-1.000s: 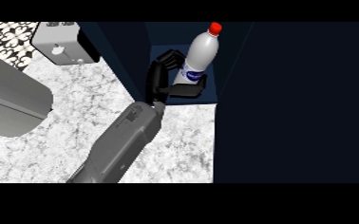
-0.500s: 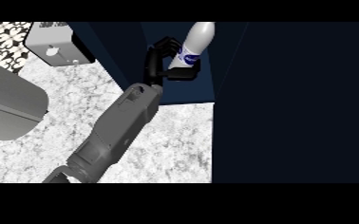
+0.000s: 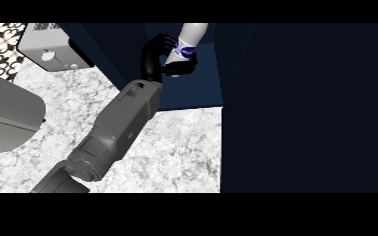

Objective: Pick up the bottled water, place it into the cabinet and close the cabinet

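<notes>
The bottled water (image 3: 188,42) is white with a blue label and stands tilted inside the dark blue cabinet (image 3: 196,92); its cap is cut off at the top of the head view. My left hand (image 3: 156,55) is shut on the bottle's lower half, fingers curled round its left side and thumb under the label. The grey forearm (image 3: 122,122) reaches up from the lower left, over the counter, into the cabinet's opening. The cabinet door (image 3: 303,110) stands open as a wide dark panel at the right. My right hand does not show.
A white box-shaped appliance (image 3: 48,55) stands at the back left beside the cabinet's side wall. A grey basin (image 3: 15,117) lies at the left edge. The speckled marble counter (image 3: 173,152) stretches between the forearm and the open door.
My left hand has carried the bottle away from me, deeper into the cabinet. The red cap has passed out of view at the top.
</notes>
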Motion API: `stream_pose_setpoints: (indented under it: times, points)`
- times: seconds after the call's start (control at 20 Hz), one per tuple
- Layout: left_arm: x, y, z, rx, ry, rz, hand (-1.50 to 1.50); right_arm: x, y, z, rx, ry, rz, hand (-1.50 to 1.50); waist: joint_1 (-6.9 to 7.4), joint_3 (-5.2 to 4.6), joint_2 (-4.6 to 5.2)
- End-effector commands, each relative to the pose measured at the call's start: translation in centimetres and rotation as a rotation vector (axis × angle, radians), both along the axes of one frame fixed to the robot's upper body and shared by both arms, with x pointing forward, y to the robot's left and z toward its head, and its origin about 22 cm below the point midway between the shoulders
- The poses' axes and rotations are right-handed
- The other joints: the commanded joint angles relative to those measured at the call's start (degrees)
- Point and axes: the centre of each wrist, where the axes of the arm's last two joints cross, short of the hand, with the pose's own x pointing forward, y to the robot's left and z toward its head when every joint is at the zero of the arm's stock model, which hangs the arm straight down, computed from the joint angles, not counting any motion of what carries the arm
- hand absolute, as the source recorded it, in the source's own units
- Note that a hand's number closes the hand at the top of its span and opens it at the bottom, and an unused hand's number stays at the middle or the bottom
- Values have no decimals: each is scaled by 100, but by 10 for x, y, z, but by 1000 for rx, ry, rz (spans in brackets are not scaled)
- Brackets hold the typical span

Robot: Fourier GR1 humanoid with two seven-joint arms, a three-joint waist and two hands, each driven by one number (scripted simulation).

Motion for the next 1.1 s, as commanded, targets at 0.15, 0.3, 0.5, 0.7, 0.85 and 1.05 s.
stream_pose_setpoints:
  times: [0.15, 0.3, 0.5, 0.7, 0.85, 1.05]
  points:
    - [12, 13, 11, 122, -38, 67, -150, 2, -3, 5, 60, -39, 28, -150, -128, 3, 49]
    - [14, 29, 8, 189, -69, 90, -150, -4, 2, 9, 63, -27, 42, -150, -177, -5, 55]
    - [14, 12, 12, 227, -99, 112, -150, 2, 2, 5, 49, -21, 37, -150, -123, -6, 80]
    - [18, 6, 22, 194, -99, 83, -150, -3, 2, 14, 64, -35, 72, -150, -154, -7, 53]
    - [18, 7, 23, 166, -124, -11, -150, 1, 4, 4, 74, -26, 77, -150, -143, -8, 72]
    - [26, 2, 47, 12, -245, -83, -150, 0, 2, 5, 71, -25, 69, -150, -59, -11, 49]
